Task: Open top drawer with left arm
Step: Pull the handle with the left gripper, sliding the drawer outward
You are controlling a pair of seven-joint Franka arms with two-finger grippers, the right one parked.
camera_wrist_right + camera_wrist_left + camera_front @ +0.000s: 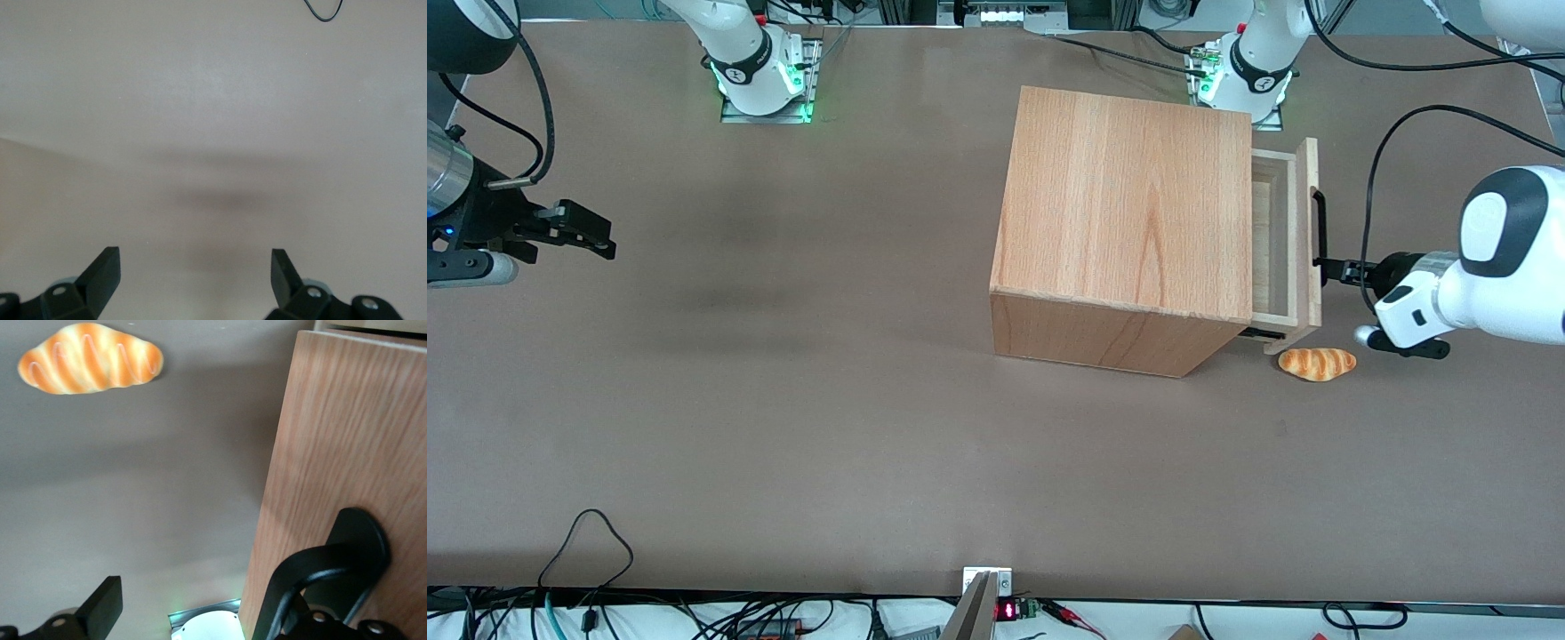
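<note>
From the front, the top drawer (1288, 244) stands a little way out of the wooden cabinet (1125, 227), its pale inside showing, toward my working end of the table. My gripper (1332, 268) sits right at the black handle (1319, 229) on the drawer's front panel. A bread roll (1317, 363) lies on the table (783, 400) just beside the drawer's front, nearer the camera. To do this well, I judge I should pull straight out along the drawer's run, level, so it doesn't bind.

From my wrist, the front panel (340, 453) fills the view beside me, the handle (330, 570) curving over one finger, while my other finger (103, 607) stands well apart over bare table. My claw is wide open, hooked rather than clamped. The roll (90, 358) lies clear of me.

From the parked arm's wrist, only bare table shows.
</note>
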